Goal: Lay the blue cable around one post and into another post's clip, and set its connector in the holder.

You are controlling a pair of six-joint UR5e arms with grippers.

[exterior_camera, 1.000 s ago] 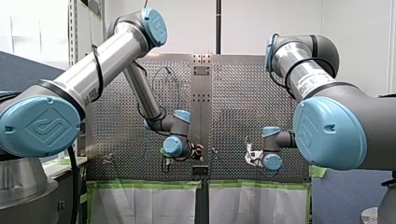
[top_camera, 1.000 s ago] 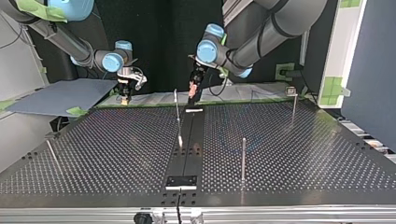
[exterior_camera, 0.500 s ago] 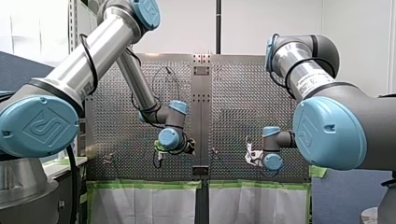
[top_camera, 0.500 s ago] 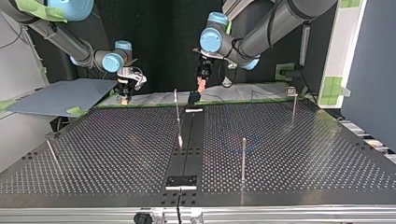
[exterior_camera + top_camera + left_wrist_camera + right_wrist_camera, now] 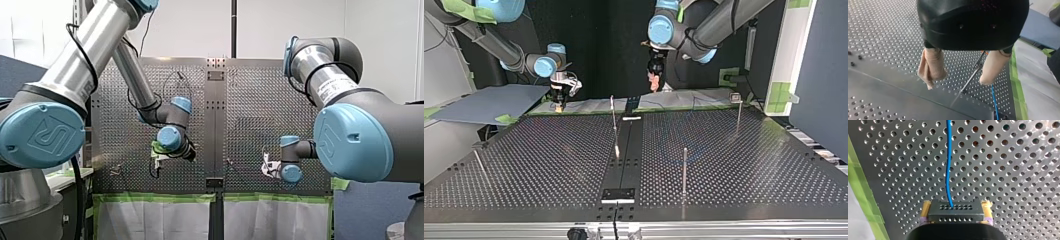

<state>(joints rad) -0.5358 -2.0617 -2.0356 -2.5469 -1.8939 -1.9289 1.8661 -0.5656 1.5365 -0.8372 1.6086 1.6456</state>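
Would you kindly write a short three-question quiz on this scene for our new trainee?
1. True or false: my left gripper holds the blue cable.
2. What is my right gripper shut on? A) a post B) the connector C) green tape
3. Fill in: my left gripper's pads are ____ in colour.
Key: 1 false, it is open and empty; 2 B; 3 beige.

left gripper (image 5: 956,83): spread, empty | post (image 5: 972,76) beneath it | blue cable (image 5: 993,100) beside post
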